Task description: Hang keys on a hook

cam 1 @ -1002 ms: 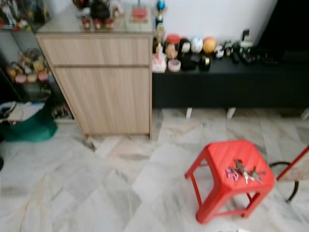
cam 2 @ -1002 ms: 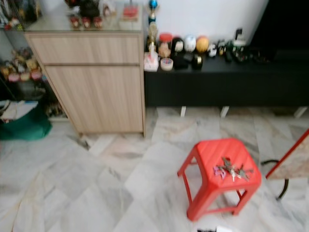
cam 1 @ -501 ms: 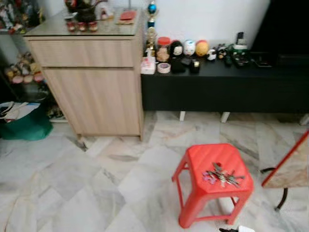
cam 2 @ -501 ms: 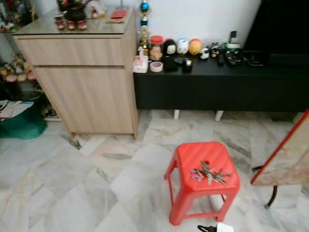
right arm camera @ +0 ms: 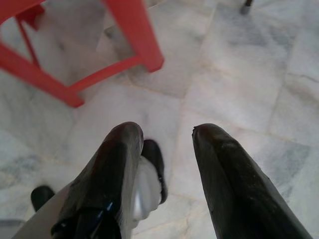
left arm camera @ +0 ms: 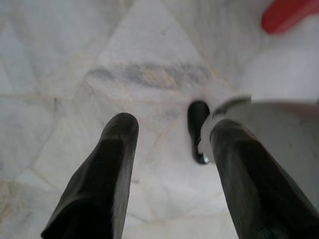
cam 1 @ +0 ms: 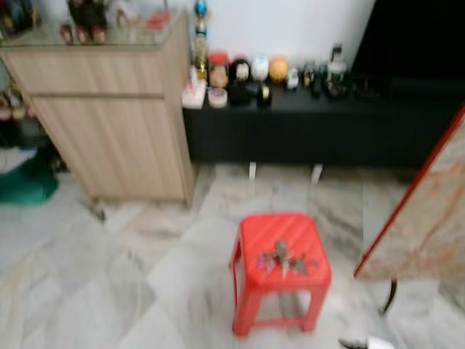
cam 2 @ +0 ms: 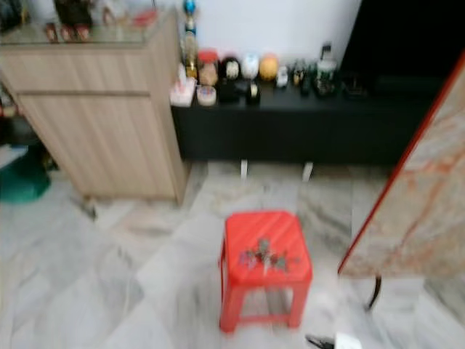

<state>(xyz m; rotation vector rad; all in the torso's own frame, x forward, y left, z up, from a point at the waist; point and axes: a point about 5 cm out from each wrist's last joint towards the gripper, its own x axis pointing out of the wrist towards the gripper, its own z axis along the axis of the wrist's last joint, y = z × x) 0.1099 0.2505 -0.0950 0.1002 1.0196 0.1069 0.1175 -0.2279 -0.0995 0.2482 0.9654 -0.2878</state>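
Nothing is done yet, by my reckoning: the bunch of metal keys with a purple tag (cam 1: 285,259) lies on top of the small red plastic stool (cam 1: 247,240), out on the grey-veined marble floor (cam 1: 109,291). No hook shows up anywhere. The left gripper (left arm camera: 172,149) hangs over bare tile, its black fingers spread and empty; the right gripper (right arm camera: 164,144) hangs beside the stool's legs, likewise parted with nothing between. Picking up and hanging both remain. The blur leaves no writing readable.
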